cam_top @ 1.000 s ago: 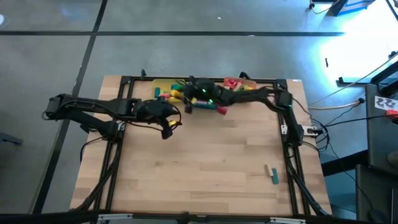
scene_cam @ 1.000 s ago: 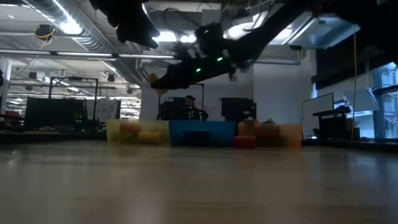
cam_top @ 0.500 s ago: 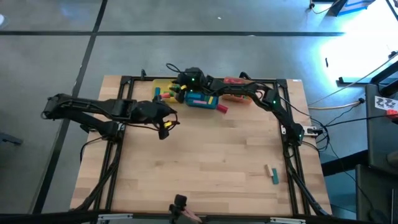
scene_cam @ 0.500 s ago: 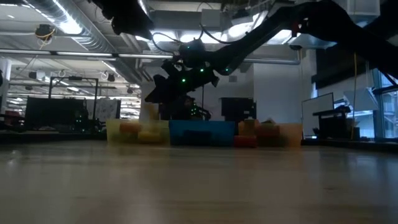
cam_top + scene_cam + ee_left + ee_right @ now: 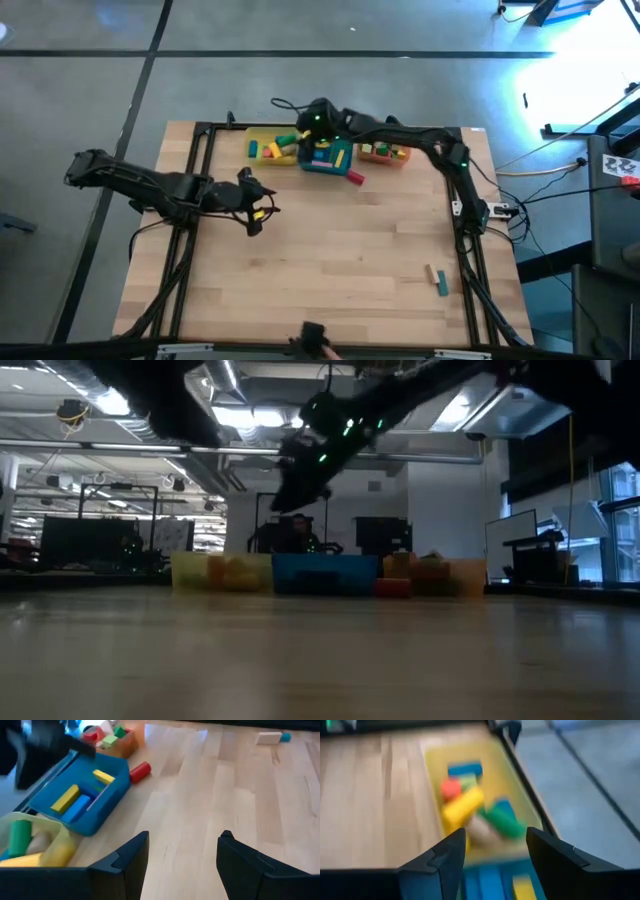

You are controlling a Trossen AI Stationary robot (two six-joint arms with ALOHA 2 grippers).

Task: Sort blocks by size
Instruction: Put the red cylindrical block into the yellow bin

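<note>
meanwhile right hand (image 5: 491, 851) (empty) above blocks (image 5: 472, 810)

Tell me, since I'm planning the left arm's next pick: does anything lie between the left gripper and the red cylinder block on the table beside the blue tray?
Nothing visible does. The left gripper is open, and only bare wooden table lies between it and the red cylinder block lying beside the blue tray. The right gripper is above the trays, off that path.

I see open table centre; three trays (image 5: 325, 157) line the far edge, red cylinder (image 5: 356, 177) beside them, two blocks (image 5: 436, 279) near right.
</note>
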